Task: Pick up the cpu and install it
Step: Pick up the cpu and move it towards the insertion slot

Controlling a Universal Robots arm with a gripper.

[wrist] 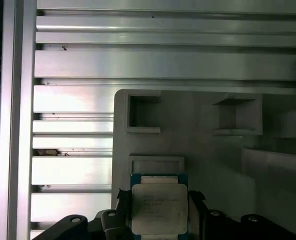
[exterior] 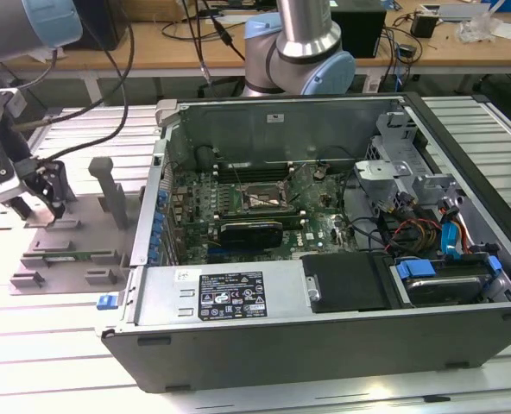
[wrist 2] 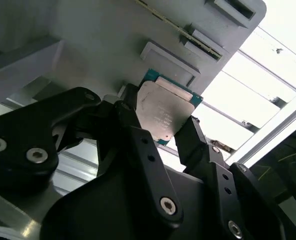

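The cpu (wrist 2: 164, 112) is a small square chip with a silver-grey metal top and a green edge. It sits between my gripper's (wrist 2: 161, 116) two black fingers, which press on two opposite edges just above the grey plastic tray (wrist 2: 103, 45). The first wrist view shows the same grip: the cpu (wrist: 159, 207) is held over the tray (wrist: 188, 130) near its rim. In the exterior view my gripper (exterior: 44, 205) hangs low over the tray (exterior: 74, 250) at the exterior view's left. The dark metal-framed socket (exterior: 257, 198) lies on the motherboard inside the open computer case (exterior: 324, 328).
Upright grey blocks (exterior: 109, 185) stand on the tray close to my gripper. The case's left wall (exterior: 152, 216) rises between tray and motherboard. Another arm's base (exterior: 299, 52) stands behind the case. Ribbed aluminium table slats (wrist: 138, 60) lie around the tray.
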